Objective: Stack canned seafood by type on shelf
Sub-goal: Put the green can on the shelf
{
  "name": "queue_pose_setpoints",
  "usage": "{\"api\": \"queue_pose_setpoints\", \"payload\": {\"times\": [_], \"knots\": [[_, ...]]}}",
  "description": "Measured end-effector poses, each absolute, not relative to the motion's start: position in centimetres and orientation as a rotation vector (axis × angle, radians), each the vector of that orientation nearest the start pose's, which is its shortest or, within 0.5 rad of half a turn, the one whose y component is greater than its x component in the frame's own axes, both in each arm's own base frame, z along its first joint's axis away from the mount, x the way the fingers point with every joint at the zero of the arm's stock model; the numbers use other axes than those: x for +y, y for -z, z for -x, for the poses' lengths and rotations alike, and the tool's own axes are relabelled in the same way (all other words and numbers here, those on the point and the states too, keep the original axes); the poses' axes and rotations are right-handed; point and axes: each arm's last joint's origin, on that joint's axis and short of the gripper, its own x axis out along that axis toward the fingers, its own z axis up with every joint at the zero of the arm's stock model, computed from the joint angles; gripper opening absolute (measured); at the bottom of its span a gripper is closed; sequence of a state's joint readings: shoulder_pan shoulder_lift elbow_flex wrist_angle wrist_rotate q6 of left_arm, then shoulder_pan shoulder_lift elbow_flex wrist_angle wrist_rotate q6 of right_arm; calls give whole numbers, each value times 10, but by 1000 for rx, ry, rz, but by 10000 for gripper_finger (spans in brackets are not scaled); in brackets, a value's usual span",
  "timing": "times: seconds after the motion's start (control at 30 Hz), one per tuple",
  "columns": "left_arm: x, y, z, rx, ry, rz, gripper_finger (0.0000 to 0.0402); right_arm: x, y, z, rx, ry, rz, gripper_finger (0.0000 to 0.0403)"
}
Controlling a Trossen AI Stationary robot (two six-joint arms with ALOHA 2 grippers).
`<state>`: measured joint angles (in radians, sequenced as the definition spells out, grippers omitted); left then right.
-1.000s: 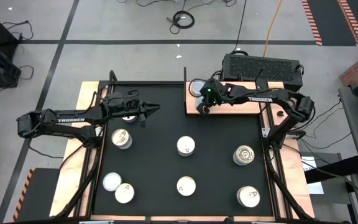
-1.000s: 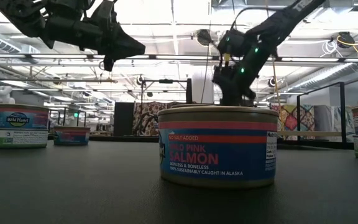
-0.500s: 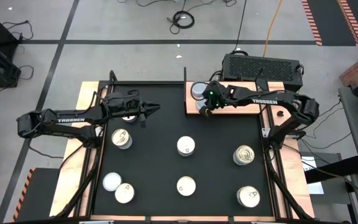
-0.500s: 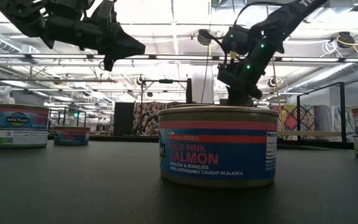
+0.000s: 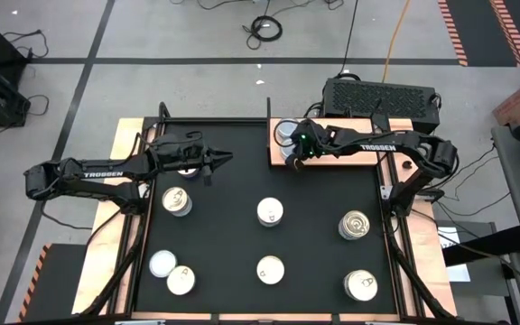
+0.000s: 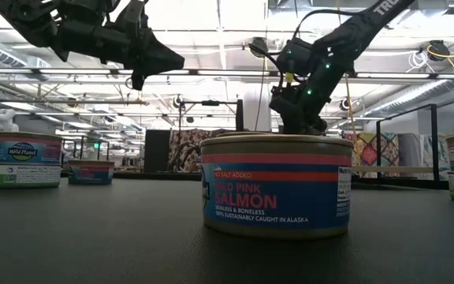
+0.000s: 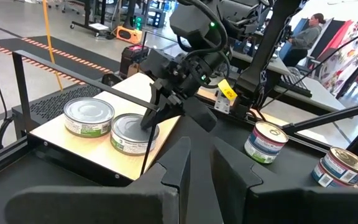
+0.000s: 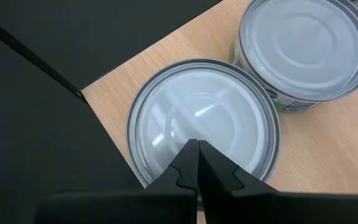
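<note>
Two plain silvery-topped cans stand side by side on the shelf (image 5: 341, 155), near its left end. My right gripper (image 8: 197, 152) is shut over the nearer can (image 8: 204, 118); the other can (image 8: 306, 50) sits just beyond it. My left gripper (image 5: 227, 158) hovers level above the black mat (image 5: 233, 235), its fingers a narrow gap apart with nothing between them. Several more cans stand on the mat, among them a pink salmon can (image 6: 276, 185) and pull-tab ones (image 5: 177, 200), (image 5: 355, 224). My right gripper's shut fingertips (image 7: 148, 121) come down slanting from the table's right side onto the flat top (image 8: 185, 127) of the nearer can, around its middle. The can stands upright on the shelf's near left corner. I cannot tell whether the tips touch the lid or stop just above it.
A black box (image 5: 379, 95) sits behind the shelf. Black frame rails (image 5: 152, 235) run along the mat's sides. One can (image 5: 186, 164) lies partly under my left arm. A person (image 7: 308, 30) shows far off beyond the table. The mat's far middle is bare.
</note>
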<state>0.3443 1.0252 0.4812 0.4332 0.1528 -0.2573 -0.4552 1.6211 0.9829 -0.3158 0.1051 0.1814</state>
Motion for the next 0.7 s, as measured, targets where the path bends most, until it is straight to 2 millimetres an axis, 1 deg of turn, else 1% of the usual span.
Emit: {"api": "queue_pose_setpoints", "payload": {"times": [0.27,0.7], "knots": [[70,-243,-208,81,-204,283,63,-139,-190,-290,906,576,-350,0],[70,-243,-208,81,-204,283,63,-140,-190,-290,900,575,-351,0]]}}
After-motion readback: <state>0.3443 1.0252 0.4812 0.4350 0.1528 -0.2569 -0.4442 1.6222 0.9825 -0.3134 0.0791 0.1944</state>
